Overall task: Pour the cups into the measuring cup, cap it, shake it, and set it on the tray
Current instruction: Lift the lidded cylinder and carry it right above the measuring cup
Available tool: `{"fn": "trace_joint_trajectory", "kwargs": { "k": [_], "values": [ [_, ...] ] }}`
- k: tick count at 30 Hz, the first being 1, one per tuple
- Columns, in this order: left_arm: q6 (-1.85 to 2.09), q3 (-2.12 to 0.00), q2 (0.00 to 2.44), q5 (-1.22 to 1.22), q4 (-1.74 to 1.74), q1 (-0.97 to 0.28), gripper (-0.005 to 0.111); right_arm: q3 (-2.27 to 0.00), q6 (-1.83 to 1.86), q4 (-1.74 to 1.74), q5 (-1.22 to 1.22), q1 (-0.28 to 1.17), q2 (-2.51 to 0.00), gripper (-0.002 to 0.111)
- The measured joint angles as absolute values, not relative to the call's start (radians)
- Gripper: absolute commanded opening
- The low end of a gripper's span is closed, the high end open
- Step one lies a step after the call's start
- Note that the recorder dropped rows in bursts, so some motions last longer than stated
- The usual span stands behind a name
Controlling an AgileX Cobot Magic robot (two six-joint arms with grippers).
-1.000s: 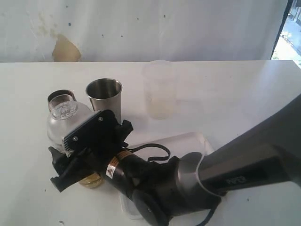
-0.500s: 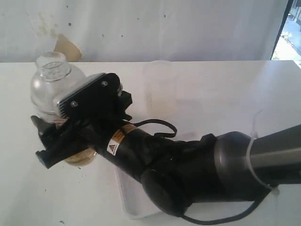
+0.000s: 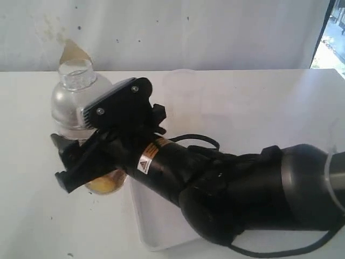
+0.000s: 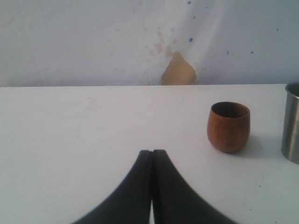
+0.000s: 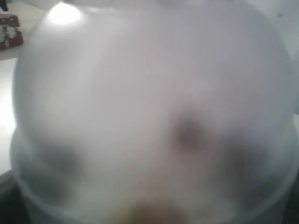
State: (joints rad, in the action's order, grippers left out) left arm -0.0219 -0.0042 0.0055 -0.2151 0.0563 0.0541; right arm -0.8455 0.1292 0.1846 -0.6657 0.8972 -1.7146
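Note:
My right gripper point(image 3: 81, 162) is shut on the measuring cup point(image 3: 105, 182) and holds it off the table. The cup has yellowish liquid at its bottom and a clear domed cap point(image 3: 75, 94) on top. That blurred cap point(image 5: 149, 107) fills the right wrist view and hides the fingers. In the left wrist view the brown wooden cup point(image 4: 228, 127) stands on the table beside the steel tumbler point(image 4: 292, 122), which is cut off at the frame edge. My left gripper point(image 4: 152, 152) is shut on nothing, short of the wooden cup. The white tray point(image 3: 156, 229) lies under my right arm.
A frosted whitish cup point(image 3: 183, 81) stands at the back, partly behind my right arm. The black arm point(image 3: 232, 189) covers most of the tray and the middle of the white table point(image 3: 280, 102). A stained white wall point(image 4: 140, 42) runs behind the table.
The right gripper lifted the capped measuring cup from table height up in front of the two cups, then shifted it a little to the right. The cups are now hidden in the exterior view.

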Motion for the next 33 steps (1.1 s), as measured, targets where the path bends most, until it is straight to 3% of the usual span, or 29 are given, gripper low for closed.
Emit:
{"fn": "trace_joint_trajectory", "kwargs": {
  "k": [20, 33],
  "values": [
    [-0.022, -0.004, 0.006, -0.215, 0.056, 0.054, 0.0, -0.829, 0.188, 0.226, -0.658, 0.927, -1.685, 0.0],
    [-0.022, -0.004, 0.006, -0.215, 0.056, 0.054, 0.0, -0.829, 0.111, 0.174, -0.633, 0.86, -1.669, 0.0]
  ]
}}
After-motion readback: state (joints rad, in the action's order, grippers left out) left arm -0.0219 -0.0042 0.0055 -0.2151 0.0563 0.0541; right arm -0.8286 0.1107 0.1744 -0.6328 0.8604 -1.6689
